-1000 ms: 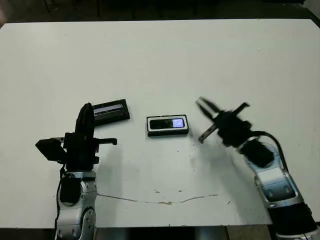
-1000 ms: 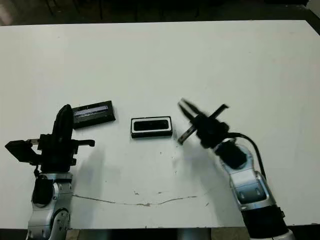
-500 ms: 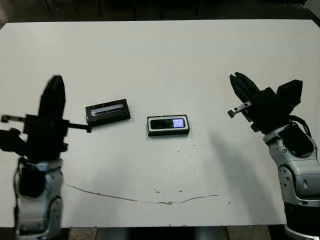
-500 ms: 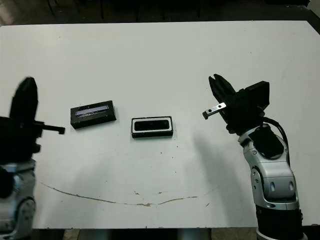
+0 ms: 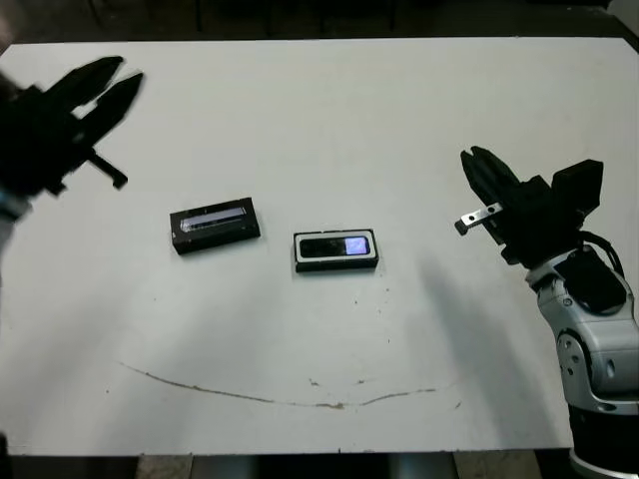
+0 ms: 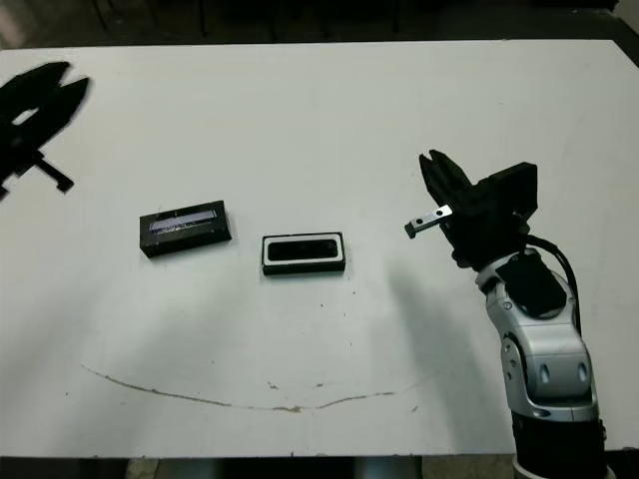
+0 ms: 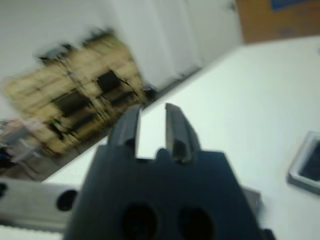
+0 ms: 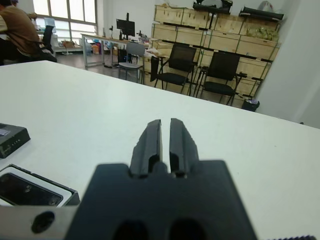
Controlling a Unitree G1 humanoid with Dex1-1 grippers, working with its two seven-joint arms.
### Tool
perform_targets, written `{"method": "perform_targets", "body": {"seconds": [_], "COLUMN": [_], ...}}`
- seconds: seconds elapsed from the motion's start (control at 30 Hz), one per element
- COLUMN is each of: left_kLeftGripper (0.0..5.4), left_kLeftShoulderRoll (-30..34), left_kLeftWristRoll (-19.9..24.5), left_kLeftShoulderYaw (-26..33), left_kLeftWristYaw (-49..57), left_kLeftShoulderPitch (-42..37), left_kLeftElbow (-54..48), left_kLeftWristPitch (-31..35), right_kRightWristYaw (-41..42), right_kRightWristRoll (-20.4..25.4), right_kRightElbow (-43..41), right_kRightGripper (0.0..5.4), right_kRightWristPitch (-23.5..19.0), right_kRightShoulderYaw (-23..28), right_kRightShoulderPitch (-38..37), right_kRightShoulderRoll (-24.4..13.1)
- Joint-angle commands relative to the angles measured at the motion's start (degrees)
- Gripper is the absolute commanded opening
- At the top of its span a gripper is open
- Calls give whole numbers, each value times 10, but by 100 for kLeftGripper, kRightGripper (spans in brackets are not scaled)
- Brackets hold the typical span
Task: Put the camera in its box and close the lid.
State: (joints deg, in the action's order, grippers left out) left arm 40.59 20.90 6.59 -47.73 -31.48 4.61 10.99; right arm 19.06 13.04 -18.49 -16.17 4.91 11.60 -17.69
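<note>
The camera (image 5: 334,245), a slim black bar with a bluish-white patch, lies inside the box (image 5: 335,265), a small white-lined tray at the table's middle. The lid (image 5: 215,224), black with a pale stripe, lies flat just left of the box, apart from it. My left gripper (image 5: 110,84) hangs high over the far left of the table, its fingers a little apart and holding nothing. My right gripper (image 5: 476,160) hovers well to the right of the box, shut and holding nothing. The right wrist view shows the box (image 8: 70,194) and a corner of the lid (image 8: 11,139).
A thin brownish line (image 5: 290,401) runs across the table near its front edge. Beyond the far edge the right wrist view shows chairs (image 8: 175,70), wooden crates and a seated person (image 8: 17,32).
My left arm has swung up and away to the far left, and its fingers have parted. My right arm drew back right from the box a second ago and has since held still.
</note>
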Motion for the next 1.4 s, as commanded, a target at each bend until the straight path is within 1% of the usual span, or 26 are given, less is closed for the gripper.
{"method": "perform_targets", "body": {"seconds": [0.03, 0.13, 0.23, 0.37, 0.47, 0.6, 0.67, 0.83, 0.93, 1.03, 1.13, 1.3, 1.4], "left_kLeftGripper": [205, 258, 313, 384, 439, 512, 539, 539, 539, 539, 539, 539, 539], "left_kLeftShoulderRoll": [0, -9, -25, -41, -44, -42, -43, -44, -45, -46, -46, -62, -71], "left_kLeftWristRoll": [-16, -36, -44, -60, -73, -90, -98, -117, -134, -154, -177, -201, -216], "left_kLeftShoulderYaw": [-42, -74, -90, -105, -116, -130, -135, -144, -149, -155, -165, -174, -180], "left_kLeftWristYaw": [-70, -127, -159, -196, -224, -268, -296, -354, -376, -370, -357, -337, -326], "left_kLeftShoulderPitch": [-58, -106, -128, -142, -145, -160, -172, -195, -204, -210, -209, -213, -214], "left_kLeftElbow": [95, 174, 226, 284, 309, 349, 378, 434, 461, 483, 481, 497, 512], "left_kLeftWristPitch": [12, -8, -7, -32, -40, -30, -39, -60, -95, -109, -128, -133, -155], "right_kRightWristYaw": [-1, 2, -1, -1, -2, -5, -7, -8, -11, -14, -12, -10, -18], "right_kRightWristRoll": [-3, 3, -2, 2, 0, -4, -3, -7, -11, -13, -12, -11, -15], "right_kRightElbow": [6, 9, 6, 7, 8, 8, 9, 12, 11, 12, 15, 19, 9], "right_kRightGripper": [0, 0, 0, 0, 0, 0, 0, 0, 0, 0, 0, 0, 0], "right_kRightWristPitch": [-9, -7, -9, -12, -13, -16, -20, -23, -23, -25, -21, -17, -28], "right_kRightShoulderYaw": [2, 7, 6, 7, 7, 5, 5, 1, -1, -3, -3, -2, -4], "right_kRightShoulderPitch": [-2, 0, 1, 2, 3, 4, 5, 6, 5, 3, 1, -2, -4], "right_kRightShoulderRoll": [-6, -6, -7, -6, -5, -6, -4, -4, -4, -3, -2, -1, 0]}}
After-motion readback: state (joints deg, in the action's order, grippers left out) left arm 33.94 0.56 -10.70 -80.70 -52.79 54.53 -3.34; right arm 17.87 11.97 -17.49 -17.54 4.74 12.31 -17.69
